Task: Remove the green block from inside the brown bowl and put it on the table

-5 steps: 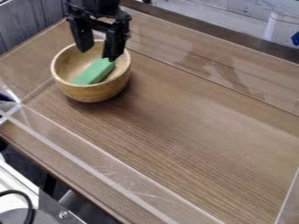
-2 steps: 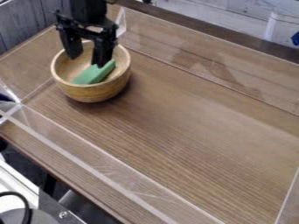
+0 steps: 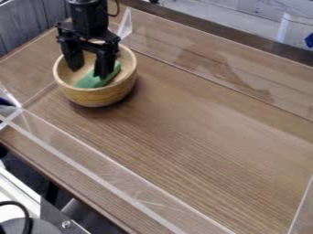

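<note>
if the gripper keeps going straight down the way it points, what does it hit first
Most likely the green block lying inside the brown bowl. The gripper points straight down, jaws open, fingers on either side of the block. From this single view, depth is unclear, so a finger might touch the bowl's inner floor beside it.

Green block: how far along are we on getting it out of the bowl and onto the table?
Done: nothing delivered; the green block lies inside the brown bowl. In hand: the gripper points down into the bowl, its jaws open and straddling the block, not visibly closed on it. Left: close on the block, lift it clear of the rim, and set it on the bare table.
</note>
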Tool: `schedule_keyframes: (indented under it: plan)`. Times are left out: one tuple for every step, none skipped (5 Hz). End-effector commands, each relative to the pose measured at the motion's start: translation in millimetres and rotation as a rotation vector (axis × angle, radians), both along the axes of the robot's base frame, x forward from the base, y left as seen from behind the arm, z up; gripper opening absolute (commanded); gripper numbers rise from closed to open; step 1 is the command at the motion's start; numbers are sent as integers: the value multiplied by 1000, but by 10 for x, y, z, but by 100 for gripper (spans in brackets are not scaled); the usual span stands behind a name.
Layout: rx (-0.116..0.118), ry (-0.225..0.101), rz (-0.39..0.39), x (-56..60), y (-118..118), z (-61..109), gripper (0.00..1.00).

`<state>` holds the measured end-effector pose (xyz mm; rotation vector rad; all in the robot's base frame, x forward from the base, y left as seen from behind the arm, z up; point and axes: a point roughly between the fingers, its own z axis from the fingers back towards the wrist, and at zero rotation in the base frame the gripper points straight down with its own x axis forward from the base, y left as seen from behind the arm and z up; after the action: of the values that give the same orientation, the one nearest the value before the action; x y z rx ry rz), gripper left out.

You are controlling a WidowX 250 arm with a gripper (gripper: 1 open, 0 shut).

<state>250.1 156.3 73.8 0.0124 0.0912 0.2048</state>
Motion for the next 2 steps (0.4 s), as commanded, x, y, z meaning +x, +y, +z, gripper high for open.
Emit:
schedule_keyframes:
  plan:
    - [22, -35, 10, 59, 82, 65, 100]
    - [21, -30, 17, 75, 105, 9, 100]
